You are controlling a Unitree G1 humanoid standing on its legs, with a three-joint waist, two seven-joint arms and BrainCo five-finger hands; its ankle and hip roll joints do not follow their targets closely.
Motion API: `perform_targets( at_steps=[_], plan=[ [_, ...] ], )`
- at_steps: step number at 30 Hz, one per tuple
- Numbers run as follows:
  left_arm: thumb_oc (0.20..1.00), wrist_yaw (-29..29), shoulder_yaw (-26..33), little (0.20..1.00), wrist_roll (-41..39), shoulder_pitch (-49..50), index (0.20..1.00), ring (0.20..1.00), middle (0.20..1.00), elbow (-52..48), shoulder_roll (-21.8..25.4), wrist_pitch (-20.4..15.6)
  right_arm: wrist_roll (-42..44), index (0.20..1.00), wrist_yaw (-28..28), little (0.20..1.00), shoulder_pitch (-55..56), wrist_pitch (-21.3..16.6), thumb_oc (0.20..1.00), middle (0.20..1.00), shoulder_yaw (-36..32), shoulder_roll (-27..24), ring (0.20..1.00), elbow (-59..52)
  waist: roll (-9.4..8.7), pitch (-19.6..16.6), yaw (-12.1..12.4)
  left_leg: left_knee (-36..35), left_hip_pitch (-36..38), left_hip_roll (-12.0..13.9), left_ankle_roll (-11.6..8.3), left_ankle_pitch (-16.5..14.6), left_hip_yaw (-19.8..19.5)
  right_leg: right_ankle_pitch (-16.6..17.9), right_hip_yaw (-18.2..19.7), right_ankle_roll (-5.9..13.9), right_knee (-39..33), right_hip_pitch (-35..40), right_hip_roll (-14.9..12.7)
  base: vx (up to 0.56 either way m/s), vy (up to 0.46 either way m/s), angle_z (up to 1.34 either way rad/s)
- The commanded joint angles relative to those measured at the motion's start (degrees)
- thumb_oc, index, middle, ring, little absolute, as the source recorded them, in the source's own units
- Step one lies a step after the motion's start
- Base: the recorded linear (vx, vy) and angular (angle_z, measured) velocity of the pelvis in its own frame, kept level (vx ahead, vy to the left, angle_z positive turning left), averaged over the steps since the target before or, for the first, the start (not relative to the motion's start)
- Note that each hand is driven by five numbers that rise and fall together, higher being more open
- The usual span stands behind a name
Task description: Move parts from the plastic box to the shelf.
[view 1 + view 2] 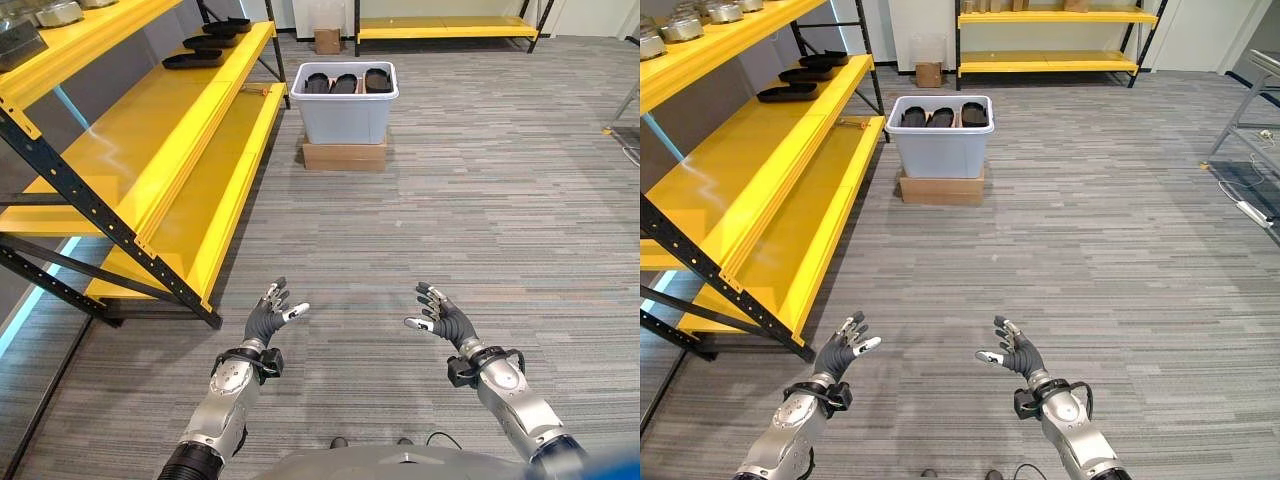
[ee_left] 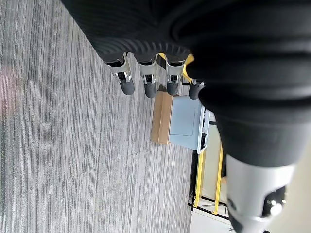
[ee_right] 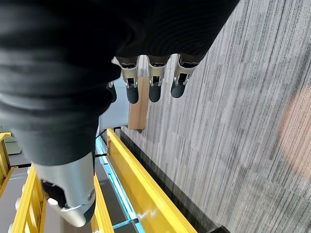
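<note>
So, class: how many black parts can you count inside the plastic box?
3, side by side in the plastic box: left part, middle part, right part. More may lie hidden beneath.

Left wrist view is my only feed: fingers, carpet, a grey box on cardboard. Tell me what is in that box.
Observer: The plastic box holds three black parts side by side, seen from the head camera.
Operator: Report both hands.
Observer: The left hand and right hand are held out over the carpet, fingers relaxed, holding nothing, well short of the box.
Operator: Give me the shelf.
Observer: The yellow shelf runs along the robot's left; its far end reaches beside the box.
Operator: Say what is on it.
Observer: Three black trays lie in a row at the far end of the middle level.
</note>
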Motion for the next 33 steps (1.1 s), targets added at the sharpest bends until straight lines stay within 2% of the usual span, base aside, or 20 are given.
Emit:
perform_targets(
  at_steps=[1,33],
  plan=[
    [1.000,-0.01,0.38,1.000,-1.05,-1.20,1.000,1.000,1.000,-1.67,1.63,-2.21,1.53,1.000,0.01,1.000,-1.93,-2.01,1.000,1.000,-0.07,0.91,1.000,-1.82,-3.25,-1.40,1.09,0.12,-0.97,4.83,-3.98,0.00,-2.03,2.47,0.50,4.54,1.82,-0.39,-5.32,0.00,0.000,0.00],
    [1.000,0.13,0.73,1.000,0.92,-1.08,1.000,1.000,1.000,-1.79,1.94,-2.10,2.05,1.000,0.58,1.000,-1.67,-1.49,1.000,1.000,0.59,1.31,1.000,-1.14,-3.33,-1.13,1.20,0.12,0.12,4.89,-3.66,-0.80,-1.71,2.05,1.18,4.44,1.43,0.41,-5.26,0.00,0.000,0.00]
  ],
)
